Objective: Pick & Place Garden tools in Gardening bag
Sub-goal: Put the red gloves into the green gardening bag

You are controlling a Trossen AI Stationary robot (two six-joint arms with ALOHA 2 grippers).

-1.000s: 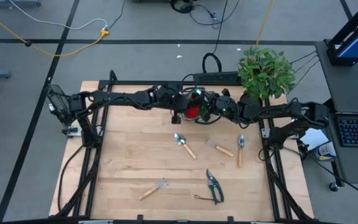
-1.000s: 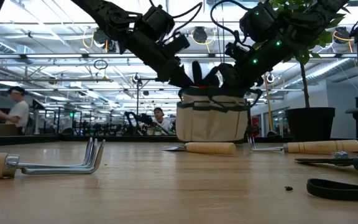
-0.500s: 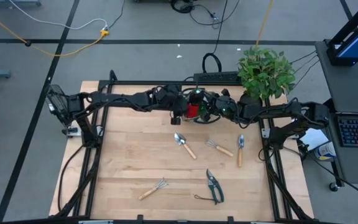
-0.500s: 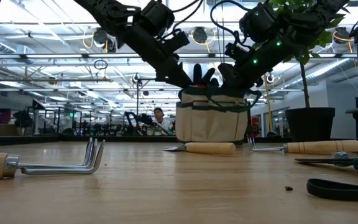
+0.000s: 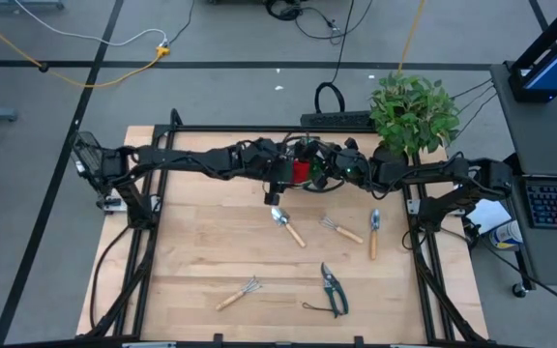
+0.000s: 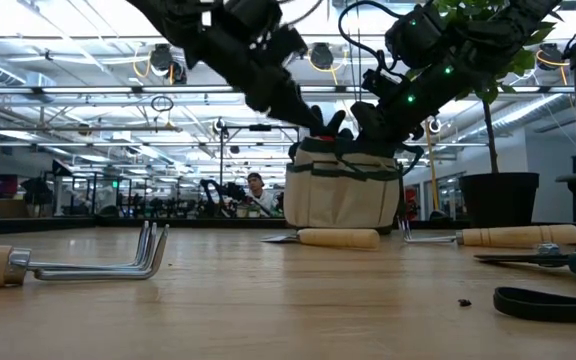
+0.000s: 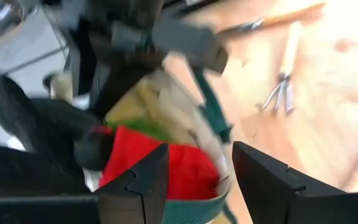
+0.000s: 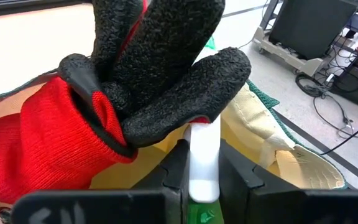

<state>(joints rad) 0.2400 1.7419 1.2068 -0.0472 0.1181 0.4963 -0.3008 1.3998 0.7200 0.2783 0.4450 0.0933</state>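
Note:
The tan gardening bag (image 5: 303, 174) (image 6: 343, 195) stands at the table's far middle. A red-black glove (image 8: 135, 81) (image 7: 160, 168) lies in it, its black fingers (image 6: 328, 122) sticking up over the rim. My left gripper (image 7: 197, 180) (image 5: 275, 191) hovers open above the bag's near-left rim, touching nothing. My right gripper (image 8: 202, 171) (image 5: 325, 172) reaches into the bag from the right, shut on the green spray bottle (image 8: 197, 214). Two trowels (image 5: 288, 225) (image 5: 374, 234), a fork (image 5: 341, 230), shears (image 5: 333, 288) and a rake (image 5: 238, 293) lie flat on the table. My right gripper pinches the spray bottle's white head (image 8: 204, 149) between its two fingers. The head stands upright in the gap, inside the bag and right beside the glove. The green body below is mostly hidden by the gripper itself.
A potted green plant (image 5: 412, 111) stands at the far right corner, just behind my right arm. Bare wood lies between the bag and the loose tools, and along the table's left half.
My left gripper has opened and let go of the glove, then risen a little above the bag. The glove stays in the bag with its black fingers standing up. My right gripper has kept still on the spray bottle.

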